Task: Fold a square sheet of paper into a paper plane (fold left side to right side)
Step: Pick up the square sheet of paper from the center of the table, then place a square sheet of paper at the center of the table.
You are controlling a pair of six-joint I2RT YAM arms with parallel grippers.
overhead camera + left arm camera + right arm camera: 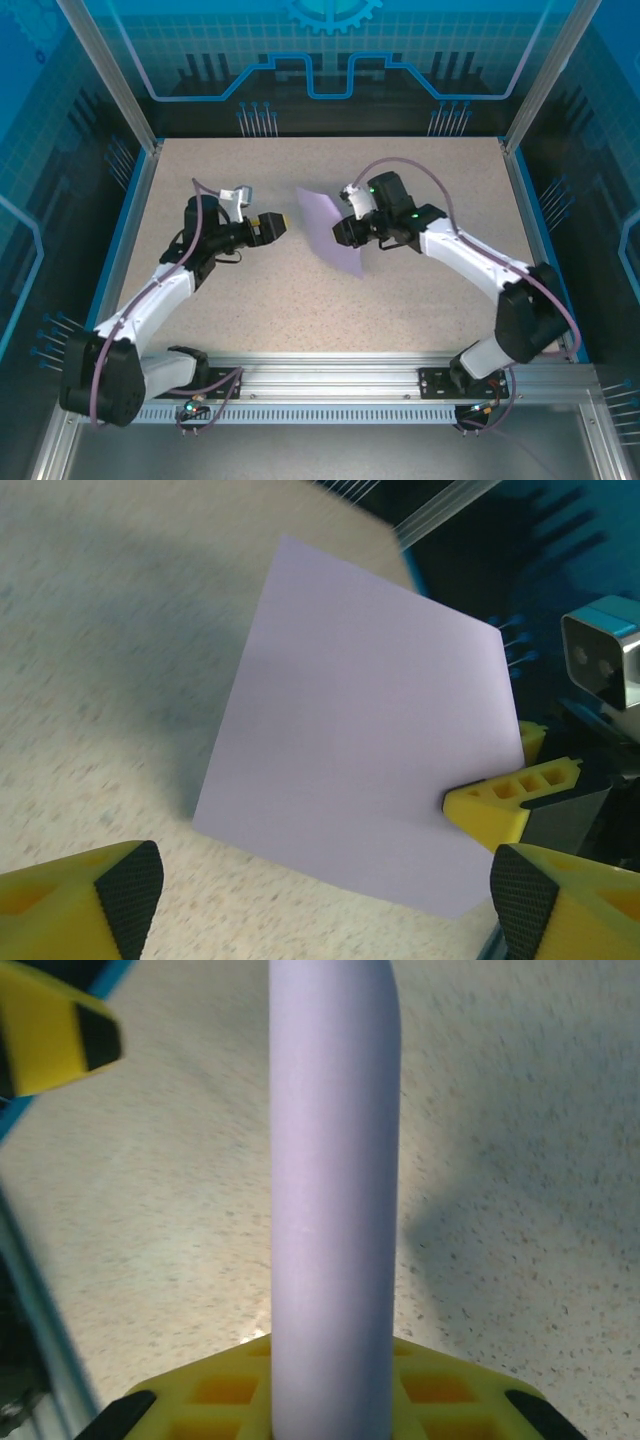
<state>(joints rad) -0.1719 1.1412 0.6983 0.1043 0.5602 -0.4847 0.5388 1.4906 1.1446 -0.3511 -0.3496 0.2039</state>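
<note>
The square sheet of paper (335,232) is plain lavender and unfolded, held up off the table near its middle. My right gripper (347,230) is shut on the sheet's right edge. In the right wrist view the sheet (335,1210) runs edge-on and slightly bowed out from between the yellow jaws of the right gripper (335,1415). The left wrist view faces the flat sheet (360,730), with a right fingertip (510,802) pinching its lower right edge. My left gripper (281,222) stands open just left of the sheet, apart from it, its pads wide around bare table (325,888). The paper plane is out of view.
The speckled beige table (250,300) is bounded by a blue rim and metal posts (520,120). Both arm bases sit on the rail at the near edge (330,385). A left fingertip (60,1030) shows at the upper left of the right wrist view.
</note>
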